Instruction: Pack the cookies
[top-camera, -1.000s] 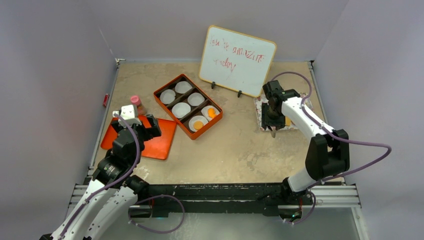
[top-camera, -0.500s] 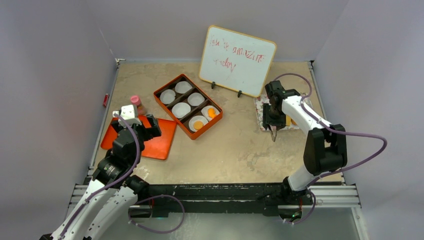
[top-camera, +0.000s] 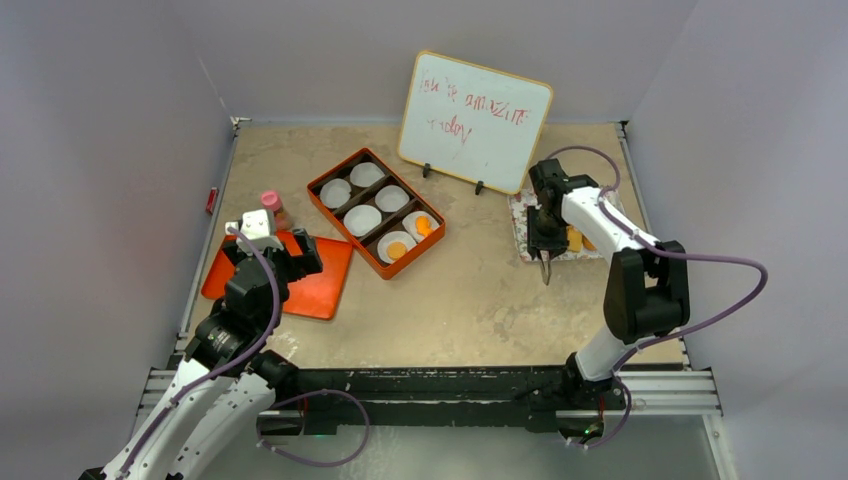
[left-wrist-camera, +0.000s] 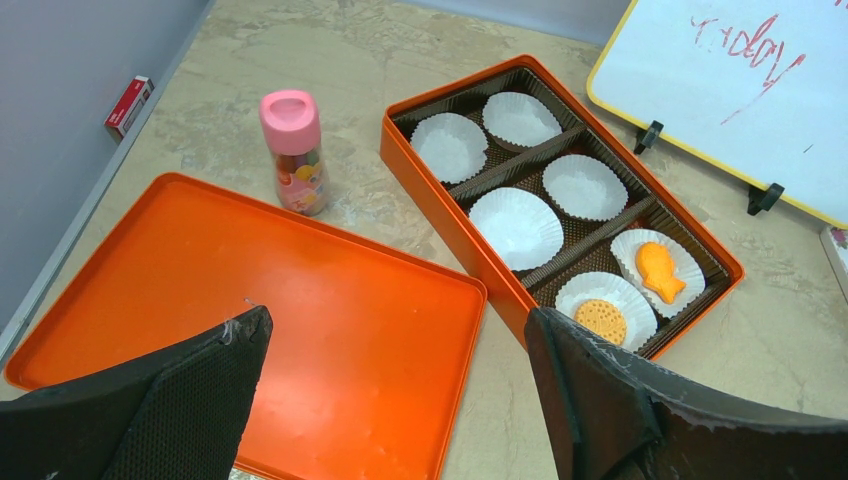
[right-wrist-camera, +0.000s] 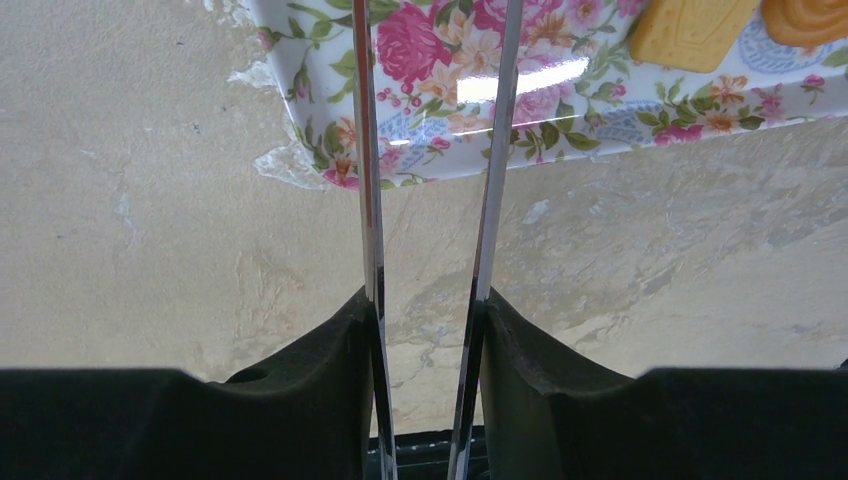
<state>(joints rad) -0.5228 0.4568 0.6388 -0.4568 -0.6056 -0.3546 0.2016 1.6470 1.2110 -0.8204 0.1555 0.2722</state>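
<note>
Beige stone-look table (top-camera: 450, 300), with a flat orange plastic lid (left-wrist-camera: 250, 300) parked on the left so the orange divided box (left-wrist-camera: 440, 218) beside it stays open for filling. Two cookies (left-wrist-camera: 660, 270) sit in its near paper cups, and more (right-wrist-camera: 690, 30) wait on the floral china plate (right-wrist-camera: 600, 130). Right gripper (right-wrist-camera: 428, 325) is clamped on thin metal tongs (right-wrist-camera: 368, 150), blades apart, nothing between them, reaching over the plate's edge. Left gripper (left-wrist-camera: 395, 320) hangs wide apart over the lid.

We log the left arm (top-camera: 235, 320) folded near its base, its end effector (left-wrist-camera: 395, 320) spread wide, 2 fingers well apart. The right arm (top-camera: 600, 225) reaches far forward, wrist pitched down. Its end effector (right-wrist-camera: 428, 310) clamps the metal tongs (right-wrist-camera: 367, 150).
</note>
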